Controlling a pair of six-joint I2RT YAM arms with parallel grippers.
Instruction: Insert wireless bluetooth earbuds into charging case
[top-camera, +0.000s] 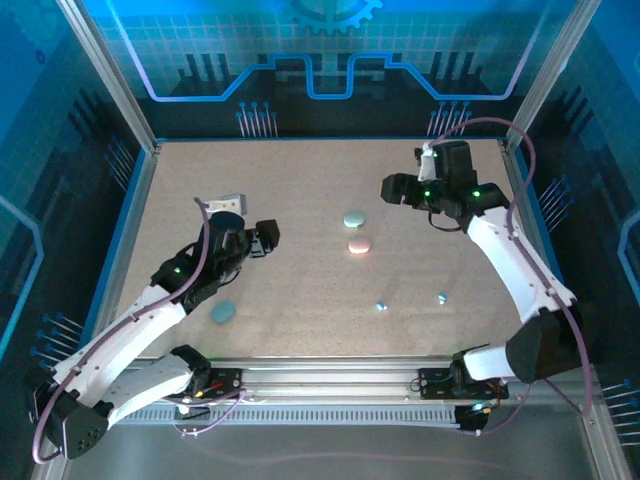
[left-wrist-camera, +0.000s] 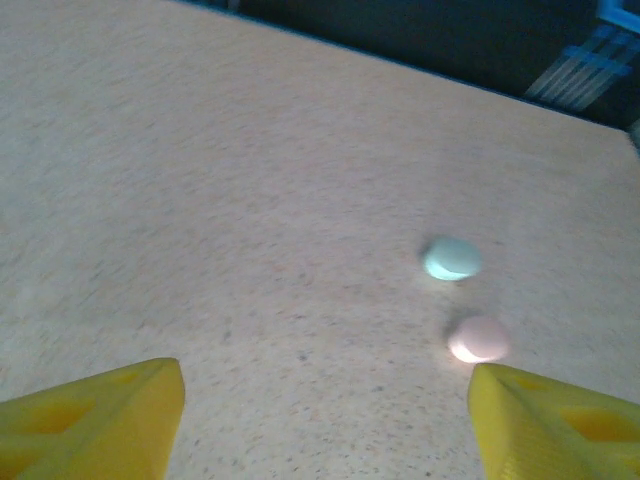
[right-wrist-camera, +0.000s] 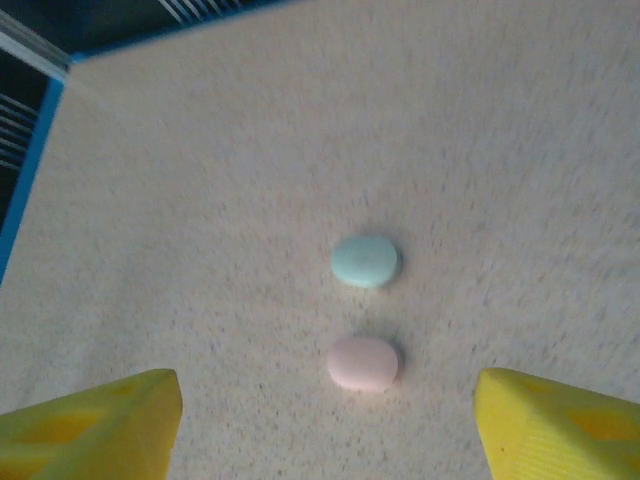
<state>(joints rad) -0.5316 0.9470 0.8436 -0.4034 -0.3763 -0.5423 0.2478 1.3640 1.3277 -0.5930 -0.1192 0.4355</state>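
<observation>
Two oval charging cases lie mid-table: a pale blue one (top-camera: 355, 219) and a pink one (top-camera: 359, 245) just nearer than it. Two tiny pale blue earbuds (top-camera: 381, 305) (top-camera: 442, 298) sit apart on the bare table closer to the arm bases. My left gripper (top-camera: 262, 238) hangs open left of the cases; in its wrist view the blue case (left-wrist-camera: 452, 258) and pink case (left-wrist-camera: 479, 339) lie ahead to the right. My right gripper (top-camera: 392, 188) is open behind and right of them, with the blue case (right-wrist-camera: 365, 261) and pink case (right-wrist-camera: 363, 363) ahead between its yellow fingers (right-wrist-camera: 90, 425).
A teal oval case (top-camera: 223, 312) lies beside the left forearm. The speckled beige table (top-camera: 300, 180) has a blue raised border (top-camera: 135, 215) at its sides and back. Bare surface lies between the cases and the earbuds.
</observation>
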